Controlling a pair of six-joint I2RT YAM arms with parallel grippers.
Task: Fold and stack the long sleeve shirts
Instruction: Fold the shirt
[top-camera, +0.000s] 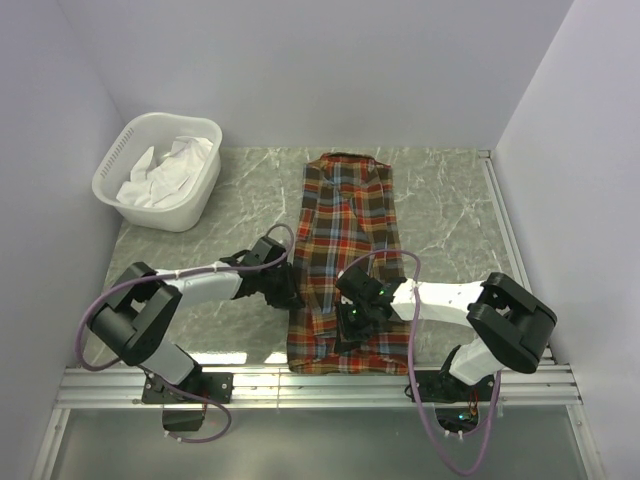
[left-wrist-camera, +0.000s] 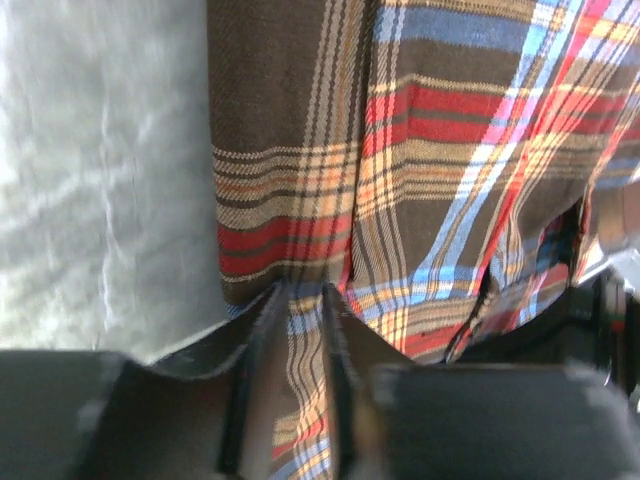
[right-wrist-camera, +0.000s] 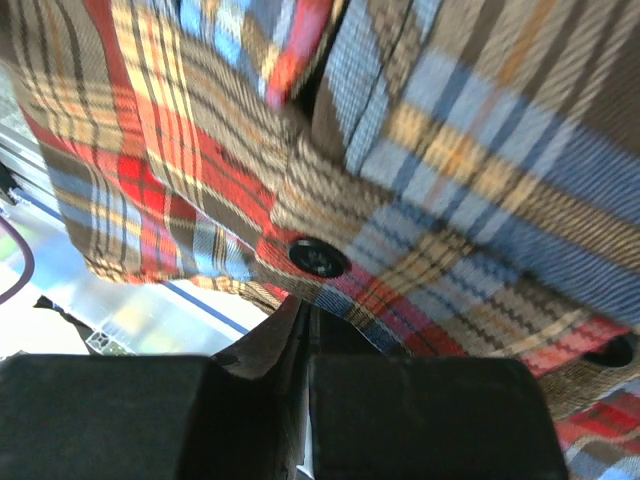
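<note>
One plaid long sleeve shirt (top-camera: 345, 225), in red, orange, blue and brown checks, lies as a long narrow strip down the middle of the table, collar at the far end. My left gripper (top-camera: 289, 292) is at the shirt's left edge near the hem. In the left wrist view (left-wrist-camera: 303, 297) it is slightly open at a fold of the plaid cloth (left-wrist-camera: 450, 150). My right gripper (top-camera: 353, 318) is over the shirt's lower middle. In the right wrist view (right-wrist-camera: 306, 306) its jaws are pressed together on cloth just under a buttoned cuff (right-wrist-camera: 318, 258).
A white basket (top-camera: 108, 185) with white cloths (top-camera: 165, 168) stands at the back left. The marble table top (top-camera: 450, 215) lies bare on both sides of the shirt. A metal rail (top-camera: 300, 385) runs along the near edge. Walls close in on three sides.
</note>
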